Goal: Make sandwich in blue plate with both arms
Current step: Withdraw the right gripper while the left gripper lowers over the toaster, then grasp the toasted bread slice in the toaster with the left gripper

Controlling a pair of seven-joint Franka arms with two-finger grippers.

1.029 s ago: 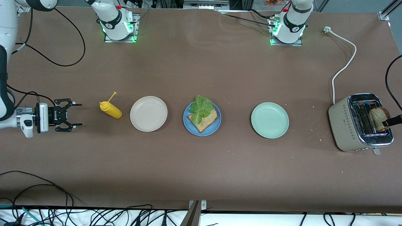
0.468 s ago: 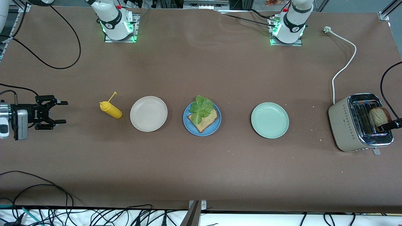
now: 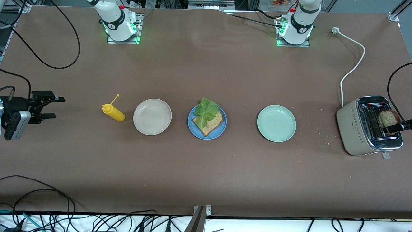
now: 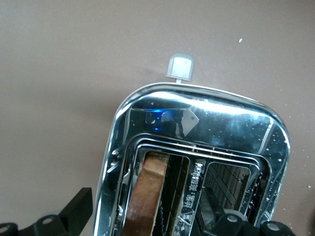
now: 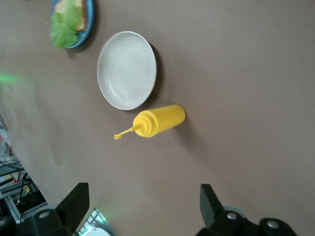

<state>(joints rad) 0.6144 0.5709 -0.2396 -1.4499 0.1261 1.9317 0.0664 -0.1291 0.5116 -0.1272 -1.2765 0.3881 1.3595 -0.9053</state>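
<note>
My left hand (image 3: 396, 127) is over the toaster (image 3: 362, 127), fingers straddling the bread slice (image 3: 387, 118) standing in its slot; my right hand (image 3: 51, 106) hangs wide open, empty, at its worktop end; blue plate (image 3: 222, 129) mid-worktop carries bread and lettuce (image 3: 205, 111)

A medium-blue plate (image 3: 222, 128) carries brown speckled bread (image 3: 212, 124) under a green lettuce leaf (image 3: 204, 110). Beside it sit a beige-white plate (image 3: 152, 116) and a mint-green plate (image 3: 276, 123). The mustard bottle (image 3: 113, 112) is yellow, the toaster (image 3: 352, 127) cream and chrome, the counter (image 3: 206, 174) brown.
</note>
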